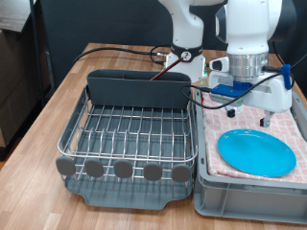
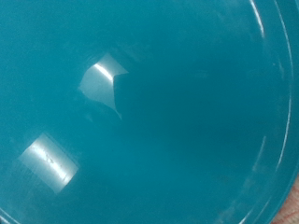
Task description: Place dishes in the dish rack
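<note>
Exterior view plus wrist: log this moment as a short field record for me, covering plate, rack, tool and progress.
plate: light-blue plate lying flat on the pink checked cloth in the grey crate, at the exterior view's right
dish rack: wire dish rack at the exterior view's left, no dishes seen in it
tool: above the crate, over the plate's far edge; fingers visible in the exterior view
wrist view: filled by the plate's surface
progress: plate not yet in rack

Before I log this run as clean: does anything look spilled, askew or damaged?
Nothing stands out. The plate lies flat and whole on the pink checked cloth in the crate; the dish rack sits square, with no dishes visible in it. The gripper's fingers are visible in the exterior view.
</note>
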You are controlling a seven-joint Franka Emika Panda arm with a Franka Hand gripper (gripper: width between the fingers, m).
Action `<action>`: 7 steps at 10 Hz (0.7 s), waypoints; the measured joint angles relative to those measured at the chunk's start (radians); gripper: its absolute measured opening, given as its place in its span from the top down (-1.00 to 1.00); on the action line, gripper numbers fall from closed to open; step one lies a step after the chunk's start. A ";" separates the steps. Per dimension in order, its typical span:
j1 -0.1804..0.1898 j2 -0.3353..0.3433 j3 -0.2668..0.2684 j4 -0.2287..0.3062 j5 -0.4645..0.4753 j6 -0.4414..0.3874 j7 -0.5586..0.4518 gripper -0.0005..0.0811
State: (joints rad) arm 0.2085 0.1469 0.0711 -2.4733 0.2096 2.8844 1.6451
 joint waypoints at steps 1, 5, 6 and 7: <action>0.000 0.011 0.000 -0.005 0.000 0.023 0.000 -0.98; -0.001 0.037 -0.002 -0.028 0.005 0.072 0.000 -0.98; -0.002 0.039 -0.003 -0.031 0.005 0.072 0.000 -0.98; -0.008 0.039 0.004 -0.034 0.018 0.076 -0.008 -0.98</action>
State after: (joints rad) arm 0.2006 0.1862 0.0754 -2.5074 0.2275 2.9601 1.6374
